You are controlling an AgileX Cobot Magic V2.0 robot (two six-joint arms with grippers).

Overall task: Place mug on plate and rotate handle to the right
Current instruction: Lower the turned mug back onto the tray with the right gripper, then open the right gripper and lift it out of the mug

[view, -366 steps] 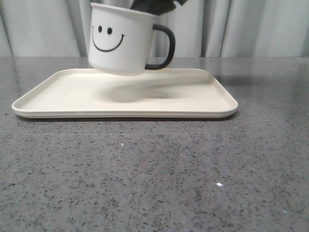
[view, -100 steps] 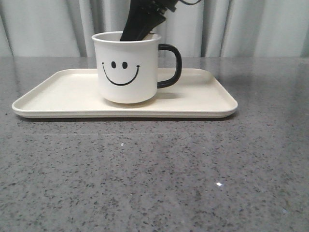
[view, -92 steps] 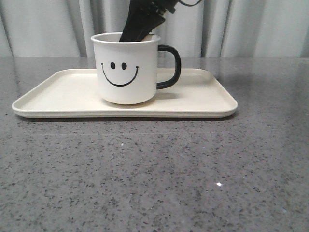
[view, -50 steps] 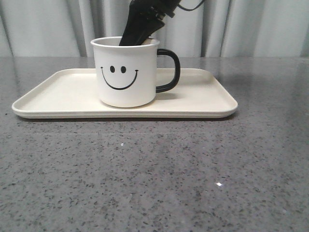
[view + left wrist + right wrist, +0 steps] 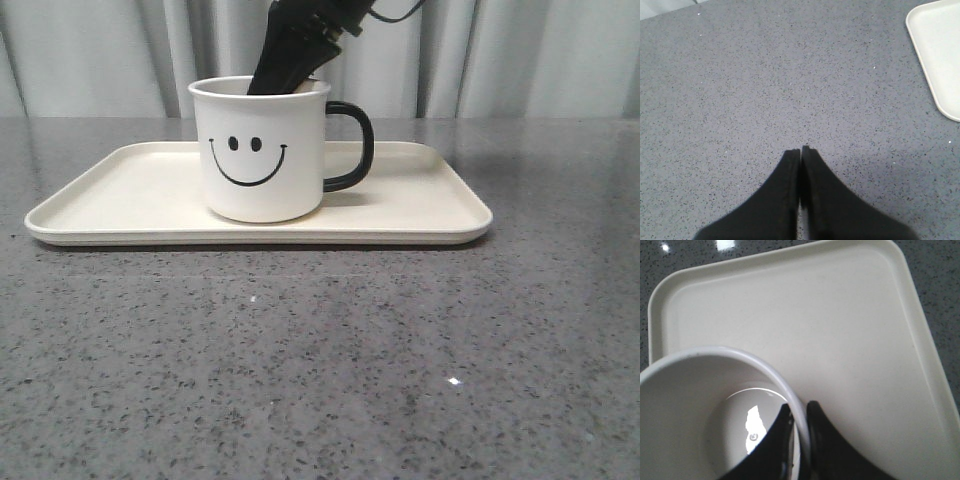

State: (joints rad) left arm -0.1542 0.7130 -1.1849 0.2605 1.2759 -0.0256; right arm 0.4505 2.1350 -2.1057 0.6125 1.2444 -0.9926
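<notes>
The mug (image 5: 262, 150) stands upright on the plate (image 5: 420, 205), its handle (image 5: 352, 146) pointing to three o'clock. The right pincer (image 5: 799, 422) pinches the mug's rim, one finger inside. The left pincer (image 5: 800, 152) hangs closed and empty over the desk (image 5: 740, 75).

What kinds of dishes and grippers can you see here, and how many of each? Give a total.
Mug: 1
Plate: 1
Grippers: 2, the left gripper and the right gripper
Total: 4

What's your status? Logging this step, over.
Right claw pinching mug wall; left claw shut, idle. Mug on plate, handle right. Nothing obstructing.
</notes>
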